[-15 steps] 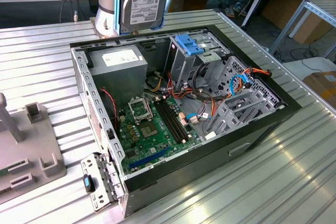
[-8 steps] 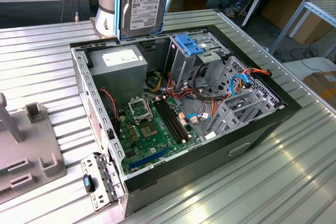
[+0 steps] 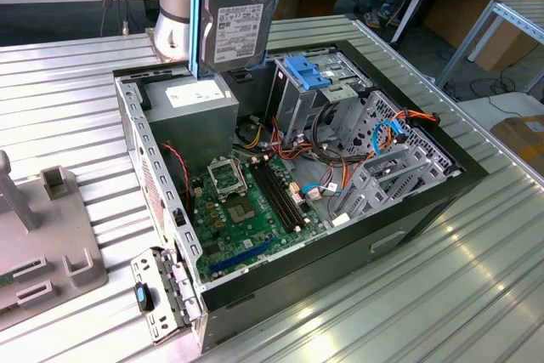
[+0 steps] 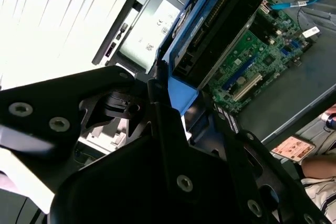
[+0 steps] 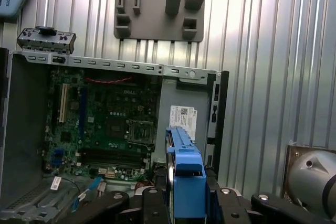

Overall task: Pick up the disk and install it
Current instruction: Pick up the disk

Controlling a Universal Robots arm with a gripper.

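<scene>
Above ribbed metal table (image 3: 68, 99), the disk (image 3: 239, 21)

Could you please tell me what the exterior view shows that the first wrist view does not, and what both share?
Exterior view alone: the white printed label face of the silver-grey disk with blue side rails, raised above the open case, and the blue plastic bracket on the metal drive cage. First wrist view alone: the black gripper closed on the disk's blue-railed edge. Both: the green motherboard, the grey power supply box with white label and the ribbed metal table.
</scene>
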